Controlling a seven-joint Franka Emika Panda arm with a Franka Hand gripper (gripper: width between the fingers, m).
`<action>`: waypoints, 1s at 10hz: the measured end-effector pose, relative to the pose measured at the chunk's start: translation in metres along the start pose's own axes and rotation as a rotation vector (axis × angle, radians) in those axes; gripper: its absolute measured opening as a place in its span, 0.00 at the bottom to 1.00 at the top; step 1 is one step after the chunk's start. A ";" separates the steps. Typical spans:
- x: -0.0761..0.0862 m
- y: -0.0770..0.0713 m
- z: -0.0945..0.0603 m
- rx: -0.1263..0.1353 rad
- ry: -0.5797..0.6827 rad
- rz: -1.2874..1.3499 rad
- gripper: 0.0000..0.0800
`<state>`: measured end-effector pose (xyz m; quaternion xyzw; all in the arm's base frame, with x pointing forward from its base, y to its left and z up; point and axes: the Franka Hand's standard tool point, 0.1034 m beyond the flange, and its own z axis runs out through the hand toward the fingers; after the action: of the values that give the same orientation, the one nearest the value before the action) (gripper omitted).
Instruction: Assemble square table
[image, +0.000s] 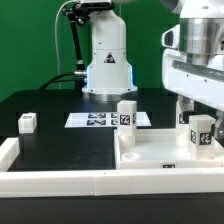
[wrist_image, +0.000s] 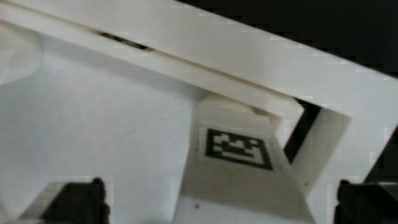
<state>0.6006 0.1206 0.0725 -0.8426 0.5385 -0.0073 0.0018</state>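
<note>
Hovering w/ gripper (wrist_image: 214, 205) jaws spread wide, nothing held, straddling tagged leg (wrist_image: 237, 150) upright on tabletop slab (image: 150, 158) at exterior view's right, prob. positioned so leg sits between fingers for regrasp.

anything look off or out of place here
One leg sits alone on the black table, far toward the exterior view's left, apart from the square tabletop and the other legs. Nothing looks spilled or damaged. The open gripper is over another leg.
</note>
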 end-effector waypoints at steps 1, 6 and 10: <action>-0.004 -0.001 0.002 0.013 0.004 -0.080 0.81; 0.000 -0.005 0.004 0.035 0.028 -0.584 0.81; -0.002 -0.009 0.003 0.033 0.058 -0.979 0.81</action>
<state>0.6075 0.1264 0.0693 -0.9961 0.0785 -0.0395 -0.0034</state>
